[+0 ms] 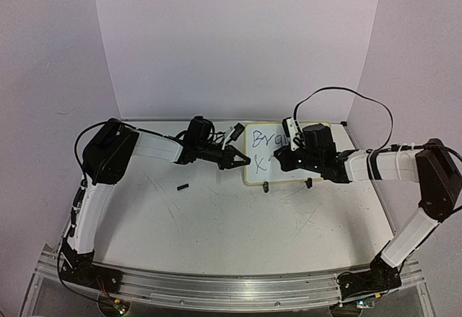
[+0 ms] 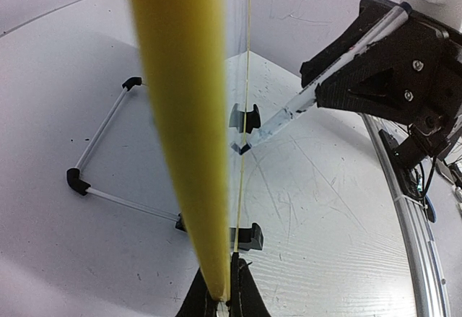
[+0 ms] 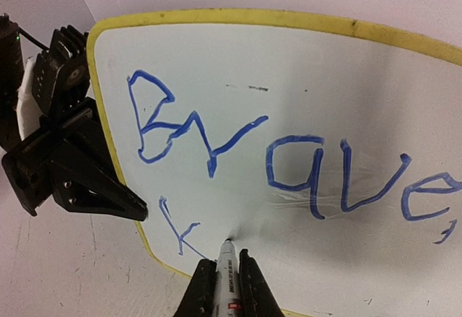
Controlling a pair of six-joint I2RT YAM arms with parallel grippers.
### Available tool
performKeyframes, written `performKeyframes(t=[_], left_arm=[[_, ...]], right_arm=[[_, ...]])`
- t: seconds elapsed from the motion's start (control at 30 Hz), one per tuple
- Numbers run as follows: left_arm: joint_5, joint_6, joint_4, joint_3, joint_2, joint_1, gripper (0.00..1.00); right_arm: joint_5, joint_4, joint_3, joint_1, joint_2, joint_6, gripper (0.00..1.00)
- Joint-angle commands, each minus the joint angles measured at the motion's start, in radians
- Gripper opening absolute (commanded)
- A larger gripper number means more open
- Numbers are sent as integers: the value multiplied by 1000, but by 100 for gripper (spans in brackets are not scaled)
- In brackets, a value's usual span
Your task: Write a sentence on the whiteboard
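**A:** What's on the scratched white bench (image 1: 216,223)?

**B:** A small white rectangular whiteboard (image 3: 289,79) with a thin yellow rim. It sits toward the far edge, right of middle.

**A:** Anything written on it?

**B:** Blue letters: "Brave," on top, and a "K" below at the left.

**A:** And the pincers?

**B:** The left pincer (image 1: 244,161) is clamped on the board's left rim. The right pincer (image 3: 226,259) grips a white-barrelled marker (image 3: 226,281), with its tip touching the board just right of the K. The marker's red print is unreadable.
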Motion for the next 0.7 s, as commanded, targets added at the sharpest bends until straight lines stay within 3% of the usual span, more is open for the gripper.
performKeyframes(t=[0.0, 0.67], left_arm=[[-128, 87, -144, 0, 21, 9, 0], [-127, 89, -148, 0, 22, 10, 0]], right_arm=[[-34, 26, 40, 2, 33, 11, 0], [133, 32, -7, -14, 10, 35, 0]])
